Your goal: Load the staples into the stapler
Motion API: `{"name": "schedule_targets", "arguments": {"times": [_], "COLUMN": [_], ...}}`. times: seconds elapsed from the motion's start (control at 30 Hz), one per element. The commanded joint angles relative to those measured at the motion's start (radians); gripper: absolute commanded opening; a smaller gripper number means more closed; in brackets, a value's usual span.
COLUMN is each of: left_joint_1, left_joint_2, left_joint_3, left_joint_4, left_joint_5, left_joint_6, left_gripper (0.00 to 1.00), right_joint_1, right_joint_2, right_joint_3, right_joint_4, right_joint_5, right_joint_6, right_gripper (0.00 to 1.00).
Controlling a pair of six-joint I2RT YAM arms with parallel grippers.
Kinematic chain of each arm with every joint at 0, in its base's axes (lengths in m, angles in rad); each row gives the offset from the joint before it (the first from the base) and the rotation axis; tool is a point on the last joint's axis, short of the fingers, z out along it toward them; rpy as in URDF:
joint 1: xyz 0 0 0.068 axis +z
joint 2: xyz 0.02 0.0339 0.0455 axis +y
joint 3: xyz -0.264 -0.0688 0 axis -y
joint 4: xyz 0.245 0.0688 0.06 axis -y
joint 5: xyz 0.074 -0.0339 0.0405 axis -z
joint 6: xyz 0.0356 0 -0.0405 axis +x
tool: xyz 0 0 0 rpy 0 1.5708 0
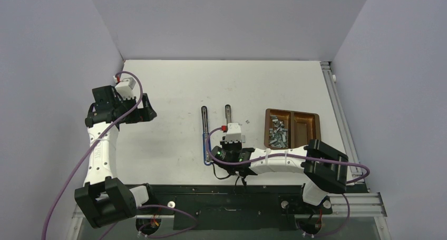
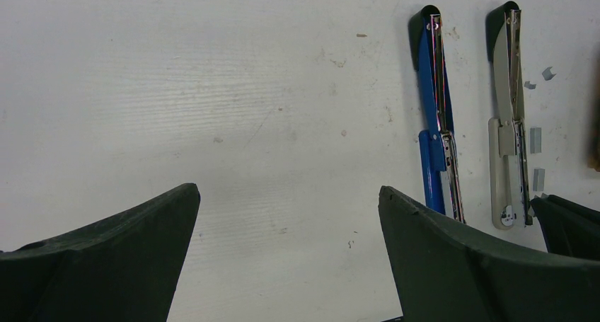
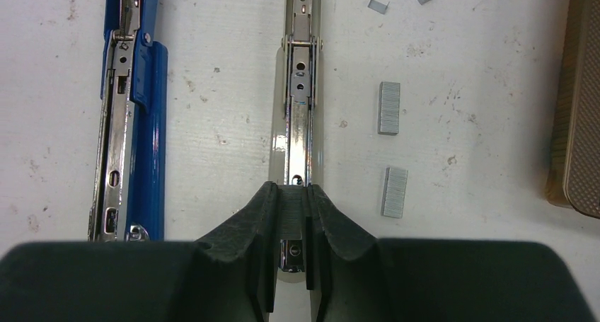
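Observation:
Two staplers lie opened flat in mid-table: a blue one (image 1: pixel 204 137) and a beige one (image 1: pixel 227 115). My right gripper (image 1: pixel 232 143) sits over the beige stapler's near end. In the right wrist view it (image 3: pixel 290 192) is shut on a short silver staple strip (image 3: pixel 289 210), held right over the beige stapler's (image 3: pixel 300 124) metal magazine channel. The blue stapler (image 3: pixel 134 124) lies to its left. The loose pile of staples (image 1: pixel 277 134) sits in a brown tray (image 1: pixel 304 125). My left gripper (image 1: pixel 140 112) is open and empty, far left of both staplers (image 2: pixel 435 117).
Two loose staple strips (image 3: pixel 388 107) (image 3: pixel 395 192) and small staple bits (image 3: pixel 377 5) lie on the table right of the beige stapler. The tray's edge (image 3: pixel 577 124) is close on the right. The table's side walls rise left and right.

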Motion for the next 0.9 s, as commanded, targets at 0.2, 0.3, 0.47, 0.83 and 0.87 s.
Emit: {"name": "schedule_targets", "arguments": {"times": [0.2,0.3,0.47,0.83,0.87], "left_joint_1": [-0.004,-0.004,-0.004,-0.010,-0.011], "left_joint_2": [-0.025,-0.023,-0.023,-0.023,-0.023], "left_joint_3": [0.000,-0.001,-0.001,0.004,0.004], "left_joint_4": [0.026,0.026,0.028,0.029,0.028], "left_joint_5": [0.009,0.009,0.013,0.013,0.013], "left_joint_6": [-0.014,-0.016,-0.021,-0.027,-0.028], "left_gripper": [0.96,0.96,0.96,0.96,0.96], "right_joint_1": [-0.013,-0.014,-0.016,-0.016,-0.016], "right_joint_2": [-0.030,-0.030,-0.033,-0.056,-0.060], "right_joint_3": [-0.016,-0.015,-0.014,-0.025,-0.026], "right_joint_4": [0.026,0.026,0.016,0.011,0.011], "right_joint_5": [-0.007,-0.004,0.004,0.018,0.019], "right_joint_6": [0.017,0.015,0.021,0.030,0.032], "right_gripper": [0.09,0.09,0.09,0.09,0.09]}}
